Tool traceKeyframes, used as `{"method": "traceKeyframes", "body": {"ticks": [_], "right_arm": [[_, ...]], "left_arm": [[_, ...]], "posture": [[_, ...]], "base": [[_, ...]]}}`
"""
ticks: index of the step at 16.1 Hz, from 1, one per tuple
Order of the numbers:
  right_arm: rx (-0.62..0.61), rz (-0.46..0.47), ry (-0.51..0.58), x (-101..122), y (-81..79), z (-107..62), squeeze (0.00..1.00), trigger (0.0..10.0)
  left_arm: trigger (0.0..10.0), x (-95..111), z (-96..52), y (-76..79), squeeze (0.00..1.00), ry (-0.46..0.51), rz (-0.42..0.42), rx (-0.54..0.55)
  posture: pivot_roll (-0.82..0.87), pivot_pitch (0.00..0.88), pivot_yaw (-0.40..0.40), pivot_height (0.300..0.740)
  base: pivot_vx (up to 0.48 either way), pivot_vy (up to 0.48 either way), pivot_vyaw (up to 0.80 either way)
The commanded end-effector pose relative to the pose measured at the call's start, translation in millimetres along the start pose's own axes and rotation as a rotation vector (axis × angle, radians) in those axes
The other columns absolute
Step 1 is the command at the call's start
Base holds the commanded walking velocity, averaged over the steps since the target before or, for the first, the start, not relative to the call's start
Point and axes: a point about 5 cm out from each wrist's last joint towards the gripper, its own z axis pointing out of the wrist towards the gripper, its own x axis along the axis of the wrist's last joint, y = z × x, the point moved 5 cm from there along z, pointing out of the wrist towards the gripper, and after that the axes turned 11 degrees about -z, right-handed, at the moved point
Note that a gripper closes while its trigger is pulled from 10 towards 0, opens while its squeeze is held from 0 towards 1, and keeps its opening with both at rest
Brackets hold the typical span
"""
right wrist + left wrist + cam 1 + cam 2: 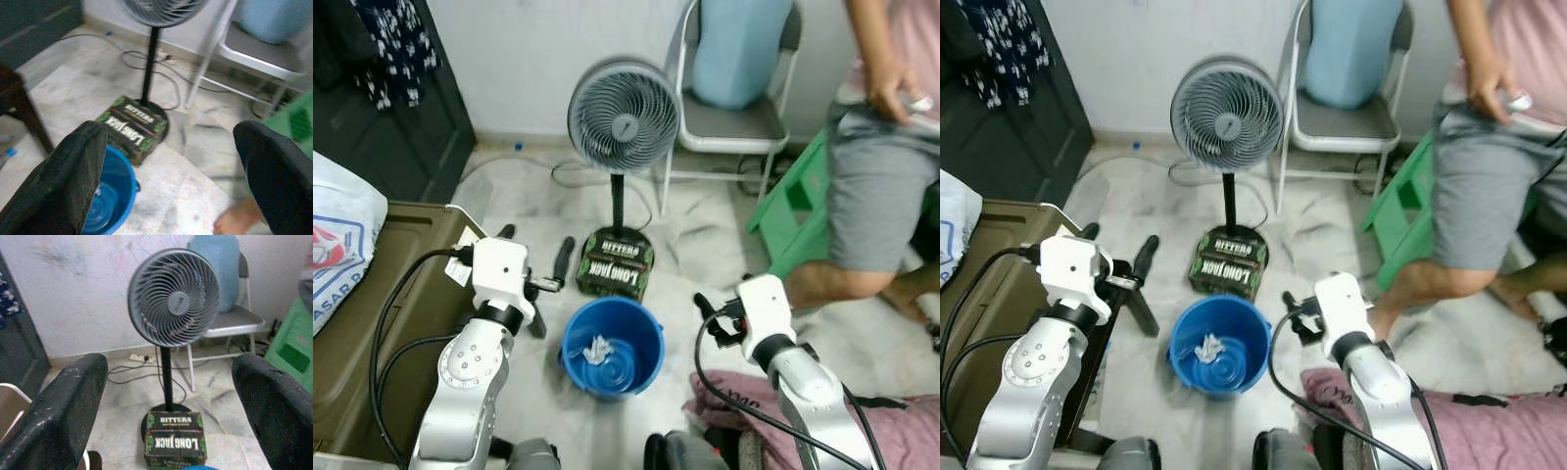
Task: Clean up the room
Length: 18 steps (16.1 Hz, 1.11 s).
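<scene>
A blue bucket (613, 345) stands on the floor right in front of me, with a crumpled white scrap (598, 350) lying inside it. Just beyond it a green and black carton (616, 264) rests on the base of a standing fan (624, 116). My left gripper (536, 250) is raised to the left of the bucket, open and empty, and its wrist view looks at the carton (175, 444) and fan (174, 298). My right gripper (713, 313) hangs to the right of the bucket, also open with nothing held. A pink cloth (911, 431) lies heaped at my lower right.
A person (876, 186) stands at the right beside a green stool (798, 211). A folding chair (729, 122) with a pale blue bundle (739, 44) is behind the fan. An olive bin (372, 294), a white bag (337, 235) and a dark cabinet (401, 127) line the left. Cables trail across the floor.
</scene>
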Motion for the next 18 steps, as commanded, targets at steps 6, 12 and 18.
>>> {"method": "traceKeyframes", "body": {"ticks": [6, 12, 18], "right_arm": [[-0.181, 0.017, 0.125, 33, 19.1, 0.5, 0.00, 10.0], [-0.282, 0.064, 0.097, 21, 39.3, -0.2, 0.39, 10.0], [-0.209, 0.017, 0.148, 30, 30.7, 8.6, 0.00, 10.0]], "left_arm": [[10.0, -1, -0.8, -21.9, 0.00, 0.055, 0.034, 0.131], [10.0, -15, -13.3, -26.0, 0.00, 0.038, -0.023, 0.160], [10.0, -19, -14.3, -22.8, 0.00, 0.039, -0.008, 0.162]], "posture": [[-0.05, 0.000, 0.009, 0.740], [-0.05, 0.000, 0.030, 0.740], [-0.02, 0.000, -0.007, 0.740]], "base": [[0.000, 0.000, 0.00], [0.000, 0.000, 0.00], [0.000, 0.000, 0.00]]}}
